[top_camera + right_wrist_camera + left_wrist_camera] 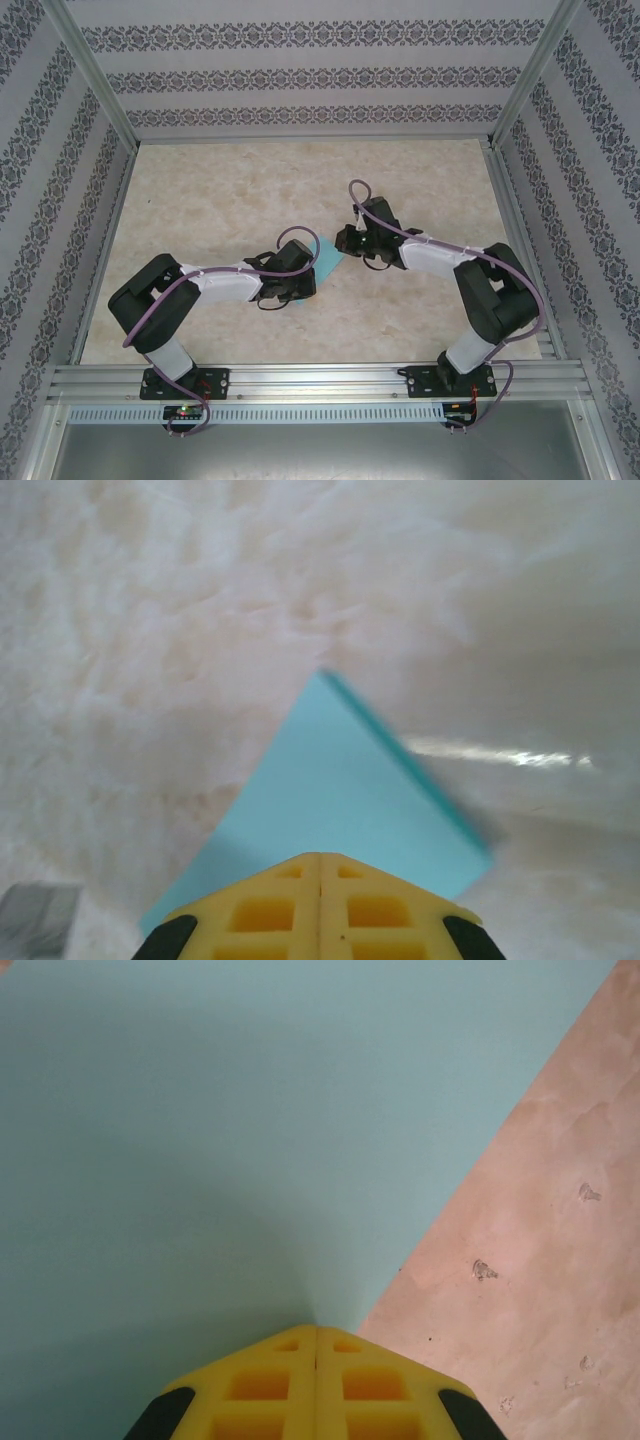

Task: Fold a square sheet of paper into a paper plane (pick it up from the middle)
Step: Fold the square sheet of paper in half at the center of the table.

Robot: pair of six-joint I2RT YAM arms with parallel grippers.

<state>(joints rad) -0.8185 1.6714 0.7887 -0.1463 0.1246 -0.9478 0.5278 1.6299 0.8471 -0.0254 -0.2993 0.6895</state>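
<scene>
The square sheet of paper is teal-blue and sits mid-table between my two grippers. In the left wrist view the paper covers most of the picture, and its right edge runs down to my left gripper. The yellow fingers are pressed together, with the sheet drawn into their tip. In the right wrist view the paper rises off the table with one corner pointing away. My right gripper is shut on its near part. From above, the left gripper and right gripper meet the sheet from opposite sides.
The beige marbled tabletop spreads out all round the sheet. Patterned walls and aluminium posts close in three sides. A slotted rail runs along the near edge. A grey patch lies at the lower left in the right wrist view.
</scene>
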